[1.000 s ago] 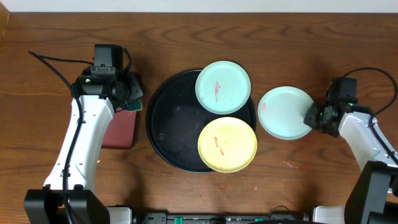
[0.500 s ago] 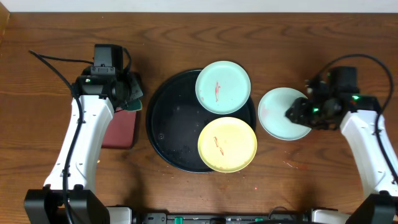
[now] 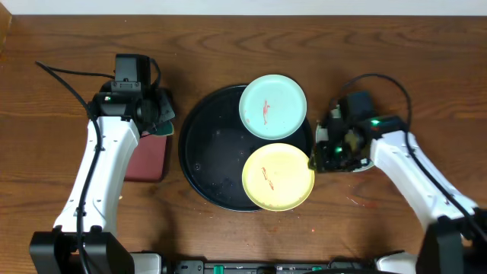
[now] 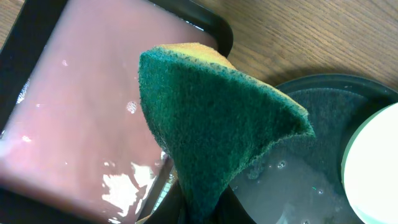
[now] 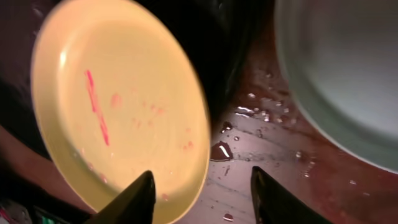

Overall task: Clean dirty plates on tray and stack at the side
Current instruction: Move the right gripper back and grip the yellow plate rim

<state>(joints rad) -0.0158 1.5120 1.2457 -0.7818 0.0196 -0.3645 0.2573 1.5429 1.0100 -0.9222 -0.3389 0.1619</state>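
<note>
A large round black tray (image 3: pixel 205 152) holds a mint-green plate (image 3: pixel 272 106) with a red smear at its back right and a pale yellow plate (image 3: pixel 278 176) with red smears at its front right. A second mint plate (image 3: pixel 329 124) lies on the table right of the tray, mostly under my right arm. My right gripper (image 3: pixel 319 161) is open and empty, over the yellow plate's right rim (image 5: pixel 124 124), with the mint plate (image 5: pixel 348 68) at the right. My left gripper (image 3: pixel 158 114) is shut on a green-and-yellow sponge (image 4: pixel 214 118) between the two trays.
A rectangular reddish-brown tray (image 3: pixel 148 156) with a dark rim lies left of the black tray; it looks wet in the left wrist view (image 4: pixel 87 124). Water drops lie on the wood between the plates (image 5: pixel 249 143). Small red smears mark the table at front right (image 3: pixel 361 202).
My right gripper has moved left from the right edge of the mint plate on the table, across it, to the yellow plate's right rim. The left arm has not moved.
</note>
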